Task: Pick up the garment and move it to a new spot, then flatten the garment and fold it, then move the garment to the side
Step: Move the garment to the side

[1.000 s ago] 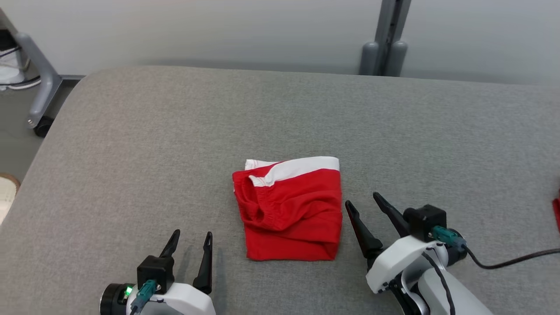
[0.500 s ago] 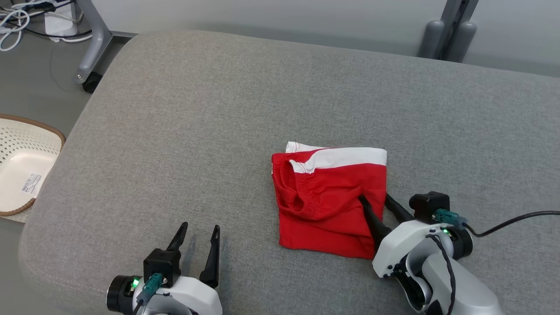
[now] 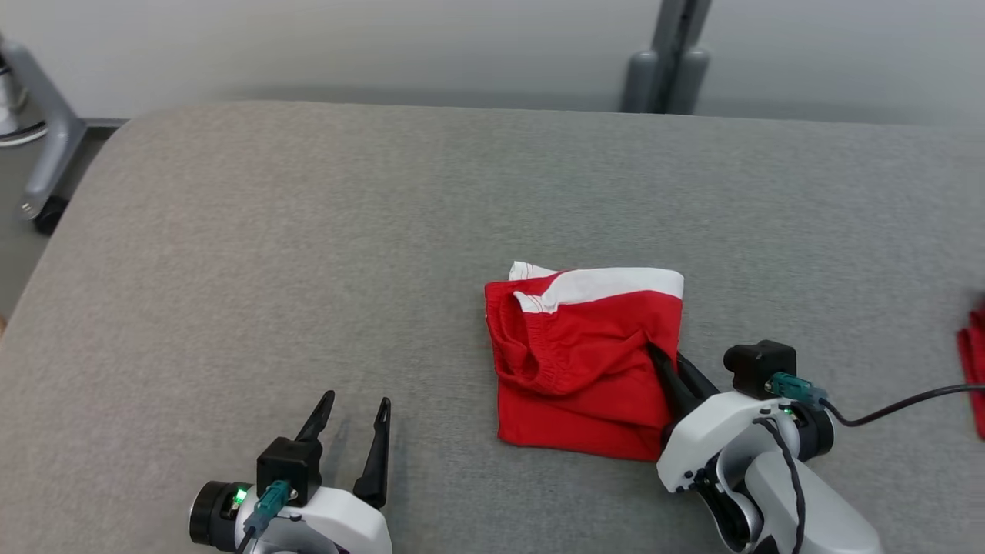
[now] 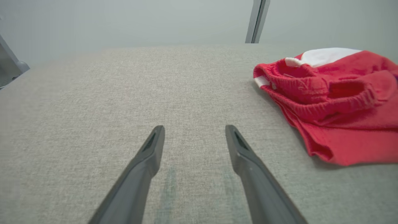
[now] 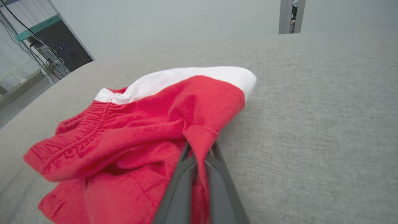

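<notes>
Just closed with the right gripper [image 3: 666, 360] onto an edge of the red shorts [image 3: 577, 362], cloth bunched between the fingers, so likely ready to carry aside; left gripper [image 3: 357, 400] spread wide, shorts well off beside it

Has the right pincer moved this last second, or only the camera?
Yes. Measured against the red garment, the right pincer went left: it stood open beside the right edge, and now is shut on that edge.
</notes>
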Controlling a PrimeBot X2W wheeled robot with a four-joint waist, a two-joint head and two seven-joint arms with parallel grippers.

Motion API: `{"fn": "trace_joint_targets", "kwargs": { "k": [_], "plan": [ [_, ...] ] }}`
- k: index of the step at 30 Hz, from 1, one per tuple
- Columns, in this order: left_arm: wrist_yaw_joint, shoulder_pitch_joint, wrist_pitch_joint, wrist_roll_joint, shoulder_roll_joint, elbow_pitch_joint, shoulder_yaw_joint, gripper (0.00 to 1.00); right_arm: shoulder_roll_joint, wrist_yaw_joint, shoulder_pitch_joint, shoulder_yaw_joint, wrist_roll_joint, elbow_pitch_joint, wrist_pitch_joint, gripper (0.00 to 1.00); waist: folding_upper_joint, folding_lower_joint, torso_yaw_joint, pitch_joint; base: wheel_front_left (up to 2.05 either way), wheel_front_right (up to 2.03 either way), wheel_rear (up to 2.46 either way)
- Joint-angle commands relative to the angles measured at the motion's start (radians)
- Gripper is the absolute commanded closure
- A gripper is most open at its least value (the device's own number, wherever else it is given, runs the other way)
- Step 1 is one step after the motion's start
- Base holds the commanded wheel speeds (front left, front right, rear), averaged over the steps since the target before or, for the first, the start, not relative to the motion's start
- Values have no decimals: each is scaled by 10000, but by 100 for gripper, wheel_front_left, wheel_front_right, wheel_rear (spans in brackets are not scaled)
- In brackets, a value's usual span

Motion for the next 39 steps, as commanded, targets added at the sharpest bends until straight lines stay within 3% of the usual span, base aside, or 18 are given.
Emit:
{"fn": "trace_joint_targets", "kwargs": {
  "k": [1, 14, 24, 32, 39],
  "plan": [
    [-42, -145, -4, -5, 39, -23, -33, 0, -81, -3, 211, -35, -40, -69, 6, 100, -1, 0, -1123, -327, 0, 0, 0],
    [-197, -284, -3, 46, 42, 135, -513, 0, -69, -1, 1138, -242, 179, -555, 6, 100, -1, 0, -4499, -492, 0, 0, 0],
    [-175, -117, -3, 29, 49, 126, -795, 0, -72, -1, 1511, -215, 94, -860, 6, 100, -1, 0, -5698, -435, 0, 0, 0],
    [-241, -452, -3, 203, 49, 169, -804, 0, -84, -1, 599, -461, -657, -813, 6, 100, -1, 0, -5451, -38, 0, 0, 0],
    [-236, -834, 0, 516, 49, 381, -732, 0, -949, -3, -1357, -1287, -1903, 377, 4, 100, -1, 0, -4557, 530, 0, 0, 0]
  ]
}}
